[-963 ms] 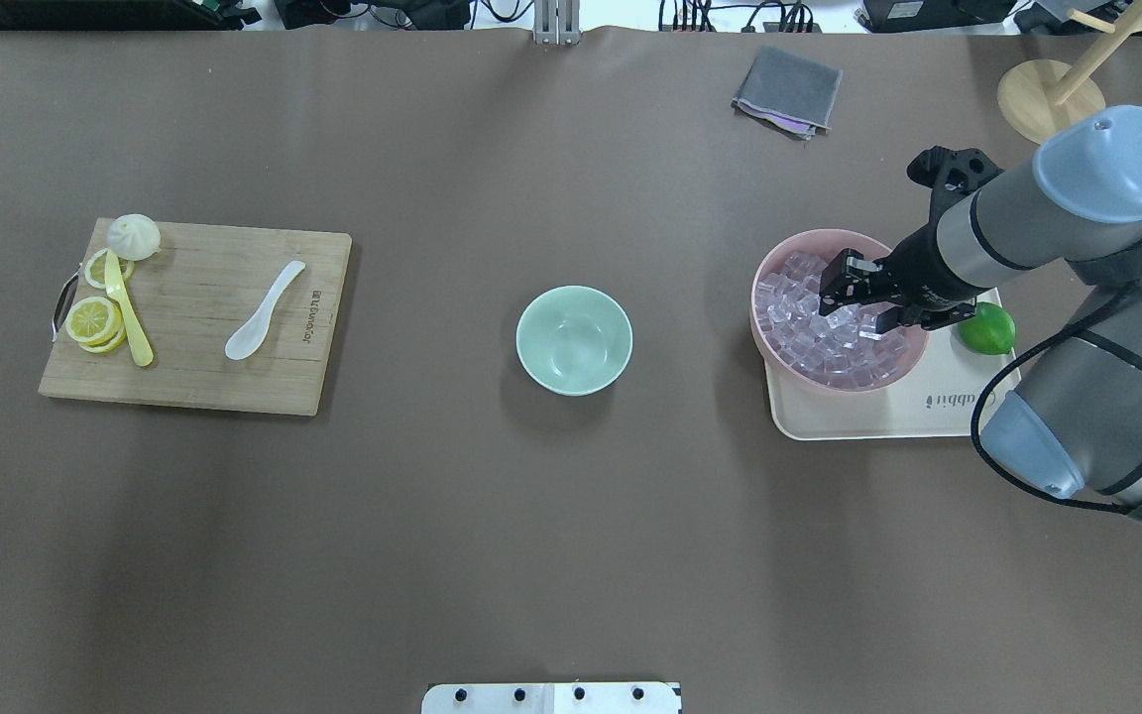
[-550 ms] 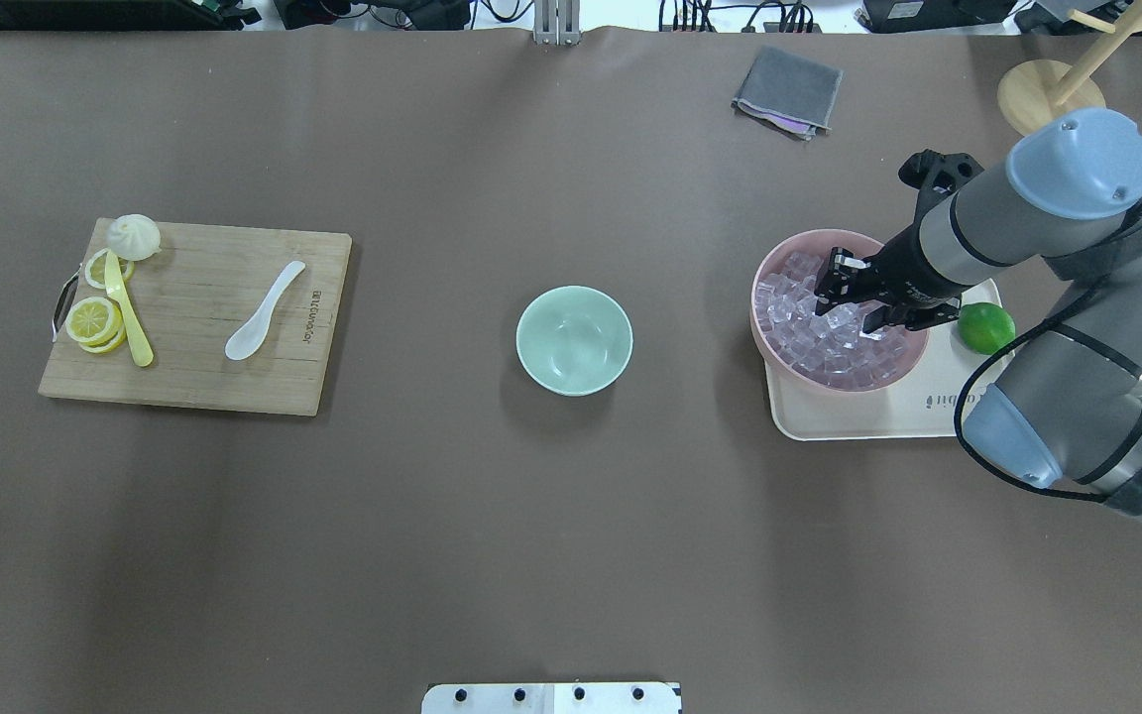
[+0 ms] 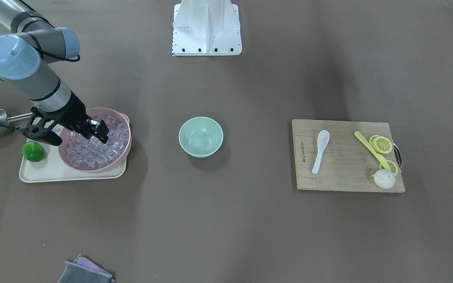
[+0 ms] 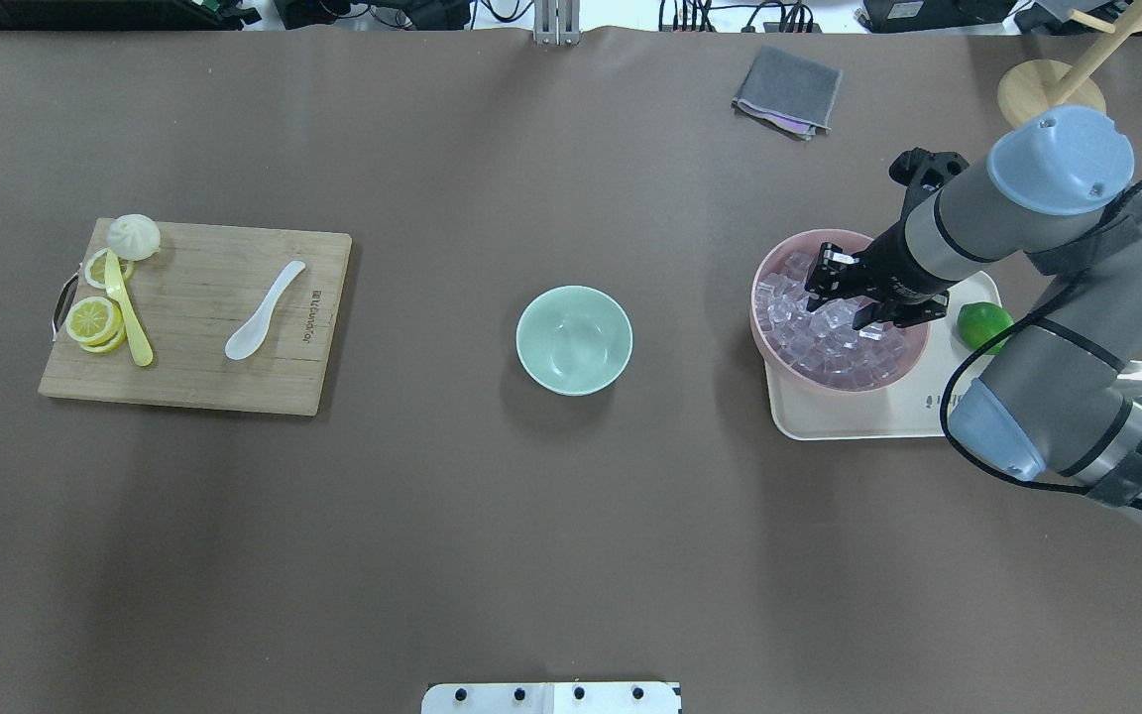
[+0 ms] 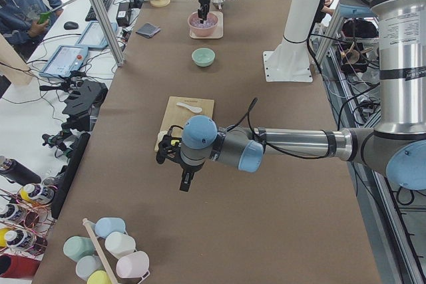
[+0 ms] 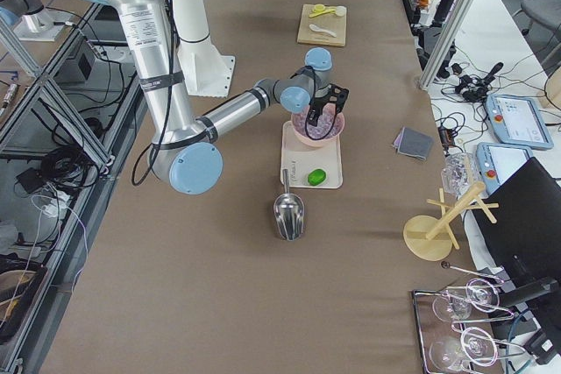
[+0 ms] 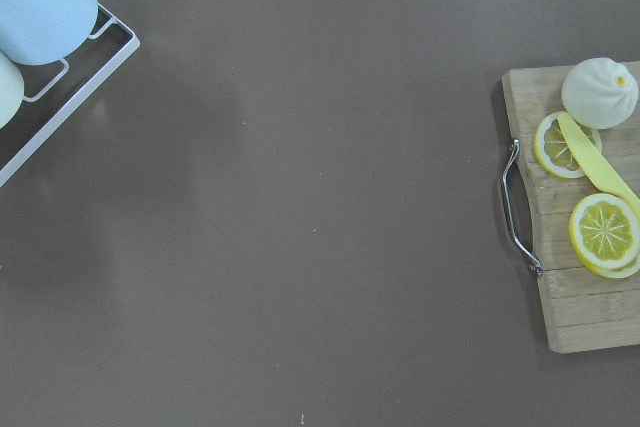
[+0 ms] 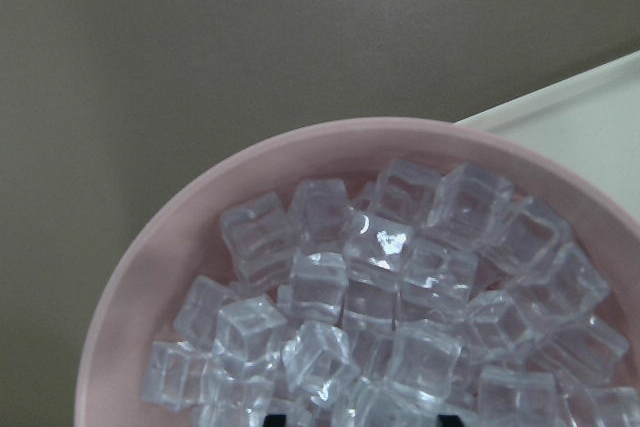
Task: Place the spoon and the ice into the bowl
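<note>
While the right tool (image 4: 835,305) is hanging spread and empty over the ice (image 4: 811,347), crowded slick cubes are threatening to slip.

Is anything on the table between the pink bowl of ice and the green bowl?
Nothing visible. Only bare table lies between the pink bowl and the green bowl. The right gripper hangs over the ice.

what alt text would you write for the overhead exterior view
The right gripper hangs, jaws apart, over the ice heaped in a pink bowl on a tray at the table's right. The mint-green bowl sits empty mid-table, and the white spoon lies on a cutting board at left.
</note>
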Robot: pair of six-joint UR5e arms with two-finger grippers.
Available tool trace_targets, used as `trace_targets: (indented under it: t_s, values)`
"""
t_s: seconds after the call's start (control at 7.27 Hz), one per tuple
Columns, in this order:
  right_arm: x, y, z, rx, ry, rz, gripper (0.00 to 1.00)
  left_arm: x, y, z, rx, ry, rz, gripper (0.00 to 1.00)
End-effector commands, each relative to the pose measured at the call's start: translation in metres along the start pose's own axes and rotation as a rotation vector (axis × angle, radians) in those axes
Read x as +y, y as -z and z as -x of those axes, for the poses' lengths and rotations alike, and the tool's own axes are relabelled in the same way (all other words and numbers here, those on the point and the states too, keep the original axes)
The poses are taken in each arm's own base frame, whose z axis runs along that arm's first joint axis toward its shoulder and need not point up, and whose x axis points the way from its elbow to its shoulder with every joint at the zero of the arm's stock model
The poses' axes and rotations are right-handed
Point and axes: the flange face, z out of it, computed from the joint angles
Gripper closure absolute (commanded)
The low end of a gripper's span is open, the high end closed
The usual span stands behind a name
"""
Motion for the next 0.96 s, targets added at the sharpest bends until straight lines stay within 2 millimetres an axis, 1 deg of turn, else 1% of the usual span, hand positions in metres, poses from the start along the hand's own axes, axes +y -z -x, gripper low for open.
trace_targets:
  t_s: [0.0,0.14,0.28,0.41,0.55,0.69,0.83]
  values:
    - [0.000,-0.001,-0.005,0.006,-0.001,0.000,0.81,-0.004,0.001,-0.002,0.000,0.035,-0.004,0.02]
    - [0.000,0.000,-0.002,0.001,0.000,-0.001,1.00,-0.010,0.003,-0.005,0.002,0.040,-0.007,0.02]
    - [0.003,0.007,0.004,-0.015,0.004,-0.003,1.00,-0.029,0.001,-0.022,0.012,0.098,-0.013,0.03]
    - [0.004,0.007,0.007,-0.018,0.004,-0.004,1.00,-0.041,-0.007,-0.039,0.020,0.132,-0.001,0.03]
    - [0.002,0.007,0.008,-0.018,0.006,-0.006,1.00,-0.044,-0.009,-0.043,0.022,0.133,0.003,0.03]
    - [0.001,0.018,0.021,-0.039,0.010,-0.012,1.00,-0.048,-0.008,-0.045,0.023,0.130,-0.001,0.03]
    - [0.001,0.030,0.052,-0.076,0.007,-0.018,1.00,-0.058,-0.008,-0.056,0.031,0.148,-0.003,0.03]
